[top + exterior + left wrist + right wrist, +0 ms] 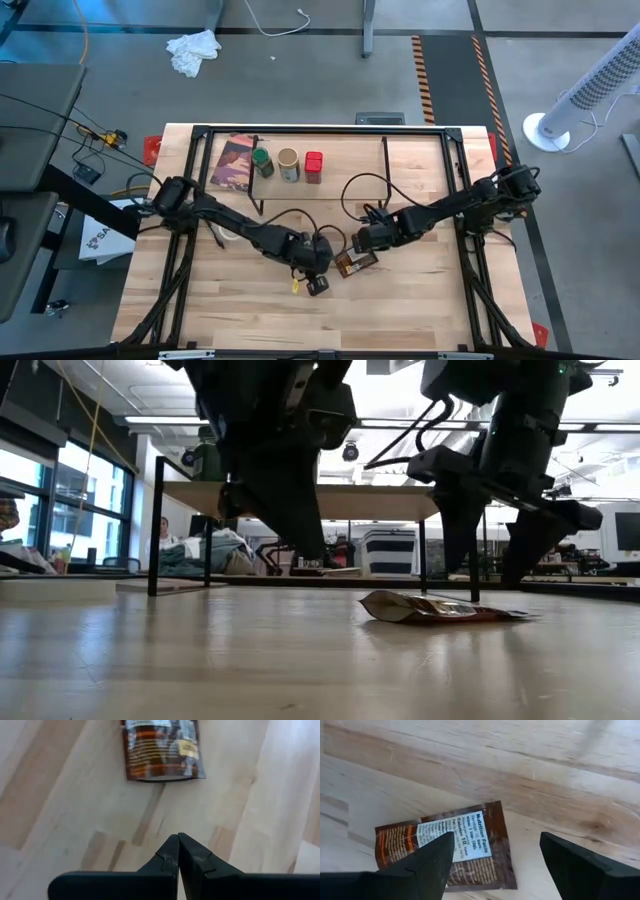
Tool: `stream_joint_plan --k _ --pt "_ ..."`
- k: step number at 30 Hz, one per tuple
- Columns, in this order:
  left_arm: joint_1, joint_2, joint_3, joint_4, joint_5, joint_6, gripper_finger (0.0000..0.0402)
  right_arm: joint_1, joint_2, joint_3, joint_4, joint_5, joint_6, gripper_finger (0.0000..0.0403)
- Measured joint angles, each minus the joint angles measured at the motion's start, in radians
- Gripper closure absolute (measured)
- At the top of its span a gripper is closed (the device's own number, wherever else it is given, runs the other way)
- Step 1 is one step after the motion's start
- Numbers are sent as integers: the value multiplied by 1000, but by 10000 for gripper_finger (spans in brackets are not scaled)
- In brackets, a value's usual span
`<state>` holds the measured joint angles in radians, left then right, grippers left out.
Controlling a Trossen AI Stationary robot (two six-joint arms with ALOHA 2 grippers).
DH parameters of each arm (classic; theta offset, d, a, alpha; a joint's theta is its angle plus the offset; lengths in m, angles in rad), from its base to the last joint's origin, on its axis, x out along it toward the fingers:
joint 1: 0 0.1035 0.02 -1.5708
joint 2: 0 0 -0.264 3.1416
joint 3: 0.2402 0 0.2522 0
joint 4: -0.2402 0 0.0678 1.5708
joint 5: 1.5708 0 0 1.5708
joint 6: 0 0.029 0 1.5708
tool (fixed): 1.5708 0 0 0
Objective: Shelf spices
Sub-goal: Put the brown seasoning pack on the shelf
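Spices number four: one green-lidded jar [263,162], one tan-lidded jar [289,164] and one red tin [314,166] stand in a row on the shelf [400,150] at twelve o'clock on the table [230,310], and one flat orange-brown packet [356,263] lies on the bare wood near the centre, off the shelf. One larger dark packet [234,163] lies at nine o'clock of the green-lidded jar. The right gripper [362,243] hangs just above the orange-brown packet with its jaws spread wide, holding nothing. The left gripper [318,284] sits just at eight o'clock of that packet, its two fingers [170,857] pressed together and empty.
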<state>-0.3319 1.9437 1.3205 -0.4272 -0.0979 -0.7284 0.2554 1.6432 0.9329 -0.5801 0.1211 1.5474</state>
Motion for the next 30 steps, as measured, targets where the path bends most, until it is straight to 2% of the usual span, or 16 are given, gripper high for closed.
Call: stream_joint_plan --k 11,18,24,30 --pt "-14 29 0 22 6 -46 401 14 85 -25 107 -30 50 111" --pt "0 73 1 51 86 -79 401 32 112 -15 137 -39 99 127" --pt "-1 95 1 76 120 -92 401 47 120 -15 131 -38 155 198" --pt "0 99 1 80 122 -100 401 50 138 -14 122 -54 173 308"
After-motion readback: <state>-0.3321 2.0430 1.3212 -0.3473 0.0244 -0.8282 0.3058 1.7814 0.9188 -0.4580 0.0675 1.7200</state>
